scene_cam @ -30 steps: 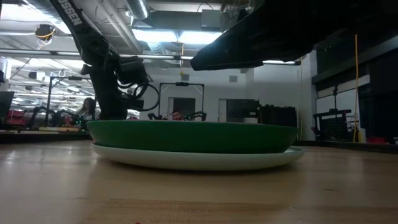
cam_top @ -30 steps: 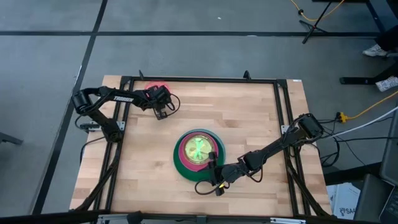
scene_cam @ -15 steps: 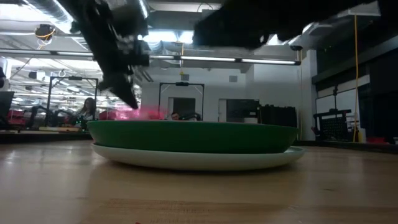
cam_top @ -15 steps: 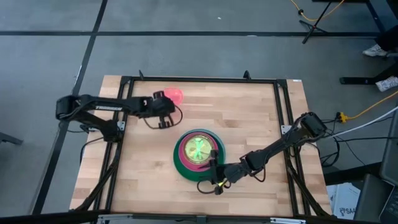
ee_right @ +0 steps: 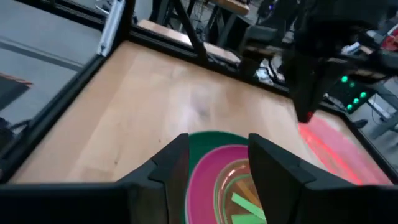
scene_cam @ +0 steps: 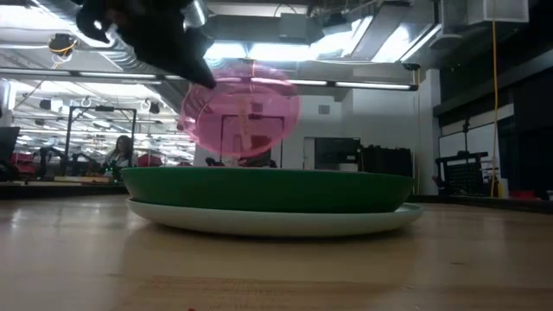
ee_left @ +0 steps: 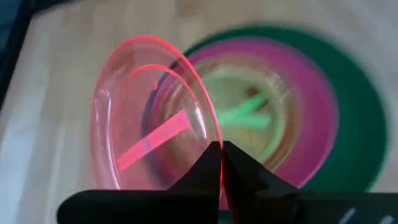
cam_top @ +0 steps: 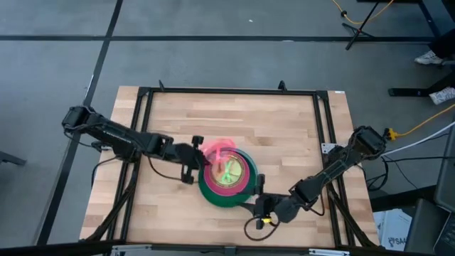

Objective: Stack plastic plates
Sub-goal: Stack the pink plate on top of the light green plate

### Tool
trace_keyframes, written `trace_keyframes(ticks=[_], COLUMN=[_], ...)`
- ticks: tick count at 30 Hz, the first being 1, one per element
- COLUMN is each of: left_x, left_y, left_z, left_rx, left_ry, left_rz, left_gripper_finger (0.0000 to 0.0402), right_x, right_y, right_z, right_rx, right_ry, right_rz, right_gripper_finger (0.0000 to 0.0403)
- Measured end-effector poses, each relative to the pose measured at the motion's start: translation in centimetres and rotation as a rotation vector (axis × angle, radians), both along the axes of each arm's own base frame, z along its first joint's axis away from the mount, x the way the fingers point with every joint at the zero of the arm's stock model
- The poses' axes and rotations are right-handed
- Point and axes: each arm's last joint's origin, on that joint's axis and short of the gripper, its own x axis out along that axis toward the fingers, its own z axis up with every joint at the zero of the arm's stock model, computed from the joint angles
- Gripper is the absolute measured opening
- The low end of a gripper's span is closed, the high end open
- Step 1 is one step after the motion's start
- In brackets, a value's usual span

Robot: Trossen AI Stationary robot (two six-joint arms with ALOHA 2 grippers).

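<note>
- Workshop hall with ceiling lights lies beyond a pale wooden bench [cam_top: 284,135] edged by a dark metal frame.
- Stack of round plastic plates [cam_top: 227,178]: sits near the middle of the bench; a light plate at the bottom [scene_cam: 276,223], then a large dark green plate [scene_cam: 268,189], a magenta plate [cam_top: 242,186], and a lime green plate [cam_top: 227,171] at the centre.
- Small translucent pink-red plate [scene_cam: 241,108]: held tilted on edge, just above the stack on its left-arm side, apparently so it can be lowered onto the lime green plate.
- Left gripper [cam_top: 193,160]: just beside the stack, closed on the rim of the pink-red plate; the wrist view shows its two dark fingers [ee_left: 205,171] pinching that rim.
- Right gripper [cam_top: 259,210]: waits just beside the stack's near edge, fingers apart, holding nothing, seemingly clear of the drop.
</note>
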Motion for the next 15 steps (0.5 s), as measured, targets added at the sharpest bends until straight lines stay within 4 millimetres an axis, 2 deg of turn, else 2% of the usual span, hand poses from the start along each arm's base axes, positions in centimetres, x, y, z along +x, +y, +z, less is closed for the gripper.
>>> trace_keyframes(ticks=[8,15], left_x=[1.3,2.5], left_y=[-3.8,-4.6], left_z=[-1.4,-3.8], left_rx=[-0.032,-0.019], left_ry=[-0.054,-0.005], left_rz=[-0.106,-0.118], left_gripper_finger=[0.0004,0.0004], right_x=[-1.0,-1.0], right_y=[0.7,0.6], right_z=[1.0,0.9], right_rx=[-0.017,-0.028], right_ry=[-0.025,-0.012], right_rz=[0.025,0.022], right_gripper_finger=[0.0159,0.0159])
